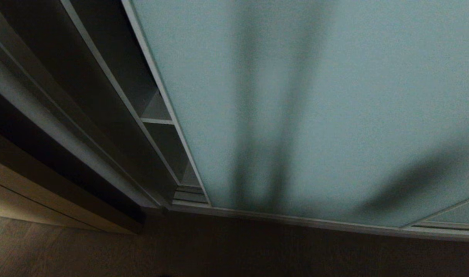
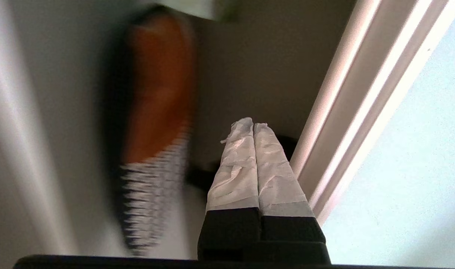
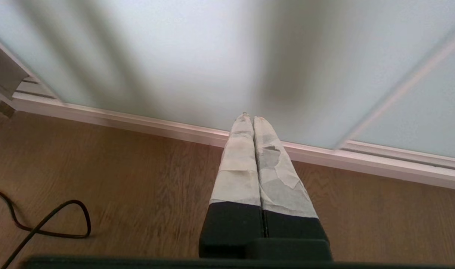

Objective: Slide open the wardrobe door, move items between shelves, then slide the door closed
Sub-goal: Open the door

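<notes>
Sliding wardrobe door (image 2: 418,149) just beside the left gripper (image 2: 253,125), jaws together.

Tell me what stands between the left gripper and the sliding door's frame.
Nothing visible does. In the left wrist view the left gripper, fingers shut and empty, sits right beside the silver frame of the sliding wardrobe door; contact cannot be told.

two frosted door panels (image 1: 315,107) are showing, one shelf (image 1: 157,120) at nine o'clock, one black cable (image 3: 44,220), and two end effectors (image 2: 253,125).
</notes>
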Tool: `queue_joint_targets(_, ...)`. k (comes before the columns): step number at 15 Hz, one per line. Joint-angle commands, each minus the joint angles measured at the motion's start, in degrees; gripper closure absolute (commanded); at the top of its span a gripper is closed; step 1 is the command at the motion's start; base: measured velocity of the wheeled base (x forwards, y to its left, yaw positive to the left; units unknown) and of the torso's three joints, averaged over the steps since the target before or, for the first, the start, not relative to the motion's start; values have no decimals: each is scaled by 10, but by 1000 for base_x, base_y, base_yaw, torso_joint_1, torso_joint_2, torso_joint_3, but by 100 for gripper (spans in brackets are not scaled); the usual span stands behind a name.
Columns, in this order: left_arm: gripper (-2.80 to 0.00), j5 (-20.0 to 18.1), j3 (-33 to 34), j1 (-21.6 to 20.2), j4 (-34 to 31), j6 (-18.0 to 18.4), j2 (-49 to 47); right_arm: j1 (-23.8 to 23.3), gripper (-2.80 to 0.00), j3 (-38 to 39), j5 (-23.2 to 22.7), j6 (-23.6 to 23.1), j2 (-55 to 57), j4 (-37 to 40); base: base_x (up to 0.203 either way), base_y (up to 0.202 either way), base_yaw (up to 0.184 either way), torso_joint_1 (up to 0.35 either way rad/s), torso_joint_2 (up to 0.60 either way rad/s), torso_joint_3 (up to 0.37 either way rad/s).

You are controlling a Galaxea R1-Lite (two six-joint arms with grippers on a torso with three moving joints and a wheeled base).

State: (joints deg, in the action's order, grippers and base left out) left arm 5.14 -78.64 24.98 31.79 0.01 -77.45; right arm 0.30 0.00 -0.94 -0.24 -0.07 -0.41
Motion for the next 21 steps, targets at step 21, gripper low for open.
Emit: queue_joint_targets(21, 0, 145, 122, 28, -211, -33, 139, 0, 0, 0, 0, 0, -1, 0, 0, 0, 0, 0, 0, 0)
